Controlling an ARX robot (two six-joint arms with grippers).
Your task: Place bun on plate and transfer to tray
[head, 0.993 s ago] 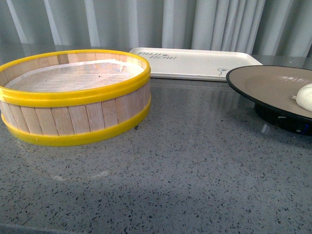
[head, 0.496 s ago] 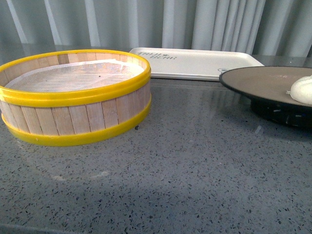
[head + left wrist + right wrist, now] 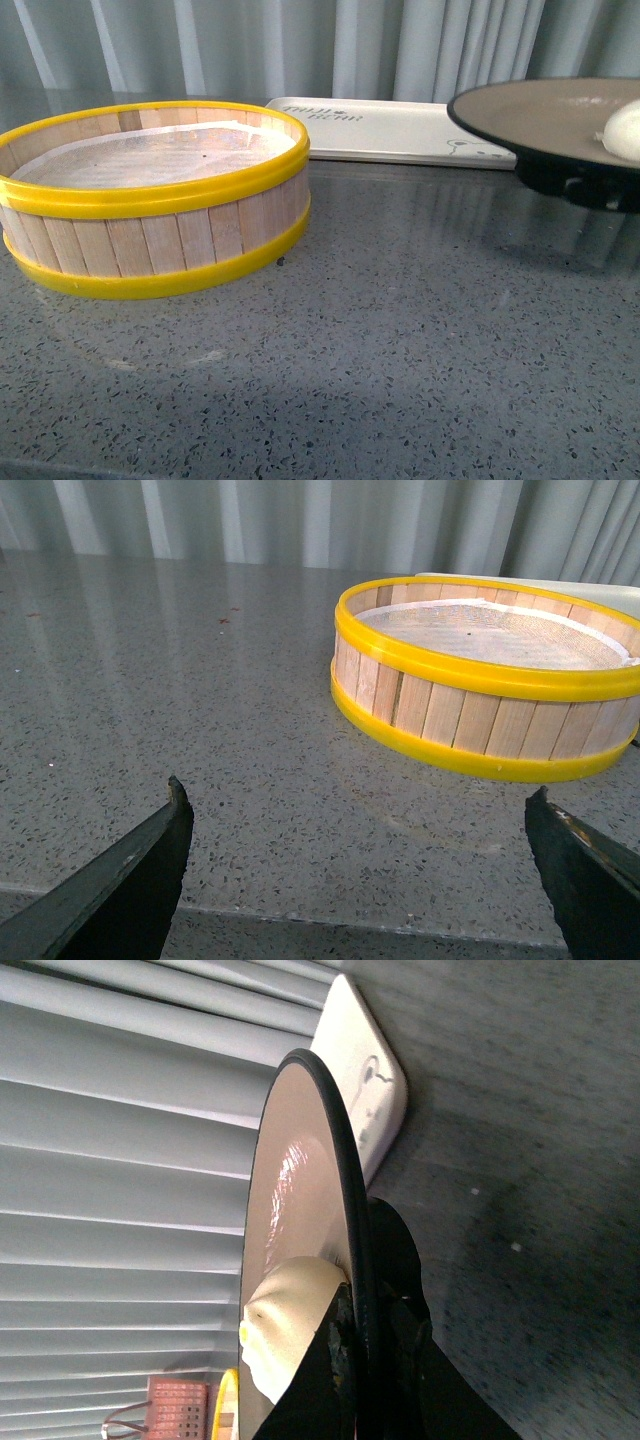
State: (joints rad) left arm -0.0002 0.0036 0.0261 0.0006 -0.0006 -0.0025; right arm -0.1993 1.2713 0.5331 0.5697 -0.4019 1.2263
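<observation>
- Fingers of the right claw clamp the rim of the plate, one on each face, a hold that probably keeps the dish level.
- Bun rests on the plate's tan inside, just beside that grip, so it rides along.
- Plate appears raised off the worktop, near the tray but not on it.
- Left claw hangs spread and empty near the steamer basket.
- Tray's dark lettering is too small to read; a small printed figure shows nearer the plate.
</observation>
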